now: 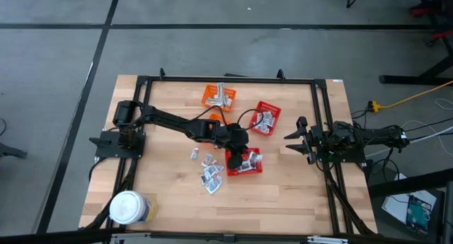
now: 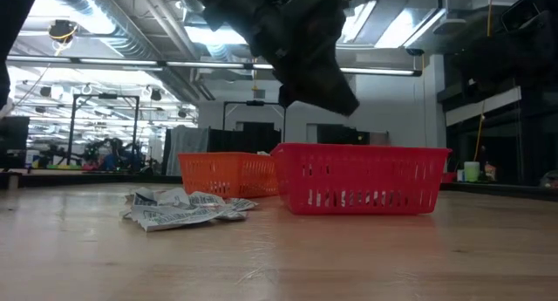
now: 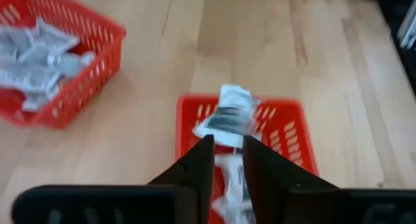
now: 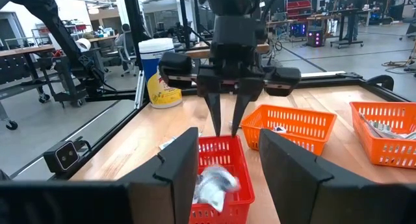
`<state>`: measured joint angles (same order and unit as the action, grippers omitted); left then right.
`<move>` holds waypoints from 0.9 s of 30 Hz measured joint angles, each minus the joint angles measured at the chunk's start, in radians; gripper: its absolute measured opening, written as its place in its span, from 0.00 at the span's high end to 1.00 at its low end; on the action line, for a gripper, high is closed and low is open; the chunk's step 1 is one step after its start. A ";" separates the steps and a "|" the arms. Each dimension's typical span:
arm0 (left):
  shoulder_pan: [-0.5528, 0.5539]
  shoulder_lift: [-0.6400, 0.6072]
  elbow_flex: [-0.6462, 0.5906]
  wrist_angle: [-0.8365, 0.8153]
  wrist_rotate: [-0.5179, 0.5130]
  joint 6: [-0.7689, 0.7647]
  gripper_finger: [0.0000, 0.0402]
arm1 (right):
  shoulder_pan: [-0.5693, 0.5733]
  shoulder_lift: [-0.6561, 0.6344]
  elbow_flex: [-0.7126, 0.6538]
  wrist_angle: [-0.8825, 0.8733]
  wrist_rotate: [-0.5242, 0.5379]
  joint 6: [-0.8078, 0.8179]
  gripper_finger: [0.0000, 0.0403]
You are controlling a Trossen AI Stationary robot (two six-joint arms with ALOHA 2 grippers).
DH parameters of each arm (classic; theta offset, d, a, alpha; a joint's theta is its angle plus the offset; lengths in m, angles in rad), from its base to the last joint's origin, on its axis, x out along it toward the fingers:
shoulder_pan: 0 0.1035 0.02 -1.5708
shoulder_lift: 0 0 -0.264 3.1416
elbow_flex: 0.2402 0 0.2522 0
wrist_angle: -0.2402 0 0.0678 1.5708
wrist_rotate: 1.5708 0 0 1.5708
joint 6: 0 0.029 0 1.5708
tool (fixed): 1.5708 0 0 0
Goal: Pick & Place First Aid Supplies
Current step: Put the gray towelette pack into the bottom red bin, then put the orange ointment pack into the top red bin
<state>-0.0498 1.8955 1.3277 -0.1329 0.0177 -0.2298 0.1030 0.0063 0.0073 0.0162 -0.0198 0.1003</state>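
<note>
Left claw [image 1: 238, 146]: reaches out to the middle of the desk and hangs over the near red basket [image 1: 244, 163]. Fingers [image 3: 198, 167] stand narrowly apart; a packet [image 3: 229, 113] shows just beyond their tips, over the basket. Cannot tell whether it touches them.
Near red basket: at desk centre, with packets inside.
Right claw [image 1: 291, 137]: waits by the right edge of the desk, fingers [image 4: 179, 160] parted, nothing between them.
Loose packets [image 1: 209, 175]: small heap on the bare desk [image 1: 297, 194] just left of the near red basket, toward the front edge.
Far red basket [image 1: 265, 119]: right of centre, toward the back edge, holding packets.
Orange baskets [image 1: 218, 96]: one near the back edge with packets in it; a second mostly hidden under the left arm.
Jar [image 1: 129, 208]: white-lidded, at the front left corner.
</note>
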 joint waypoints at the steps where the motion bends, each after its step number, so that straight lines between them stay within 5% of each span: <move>1: 0.000 -0.002 0.000 -0.020 0.000 0.000 0.80 | 0.000 0.000 0.000 0.000 0.000 0.000 0.60; 9: -0.032 -0.036 0.000 -0.065 -0.009 0.007 0.76 | 0.000 0.000 0.000 0.000 0.000 0.000 0.60; 17: -0.118 -0.123 0.000 -0.270 -0.184 -0.003 0.79 | 0.000 0.000 0.000 0.000 0.000 0.000 0.60; 27: -0.212 -0.168 -0.001 -0.590 -0.322 -0.258 0.79 | 0.000 0.000 0.000 0.000 0.000 0.000 0.60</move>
<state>-0.2617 1.7279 1.3270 -0.7230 -0.3039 -0.4878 0.1028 0.0059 0.0072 0.0162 -0.0196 0.1005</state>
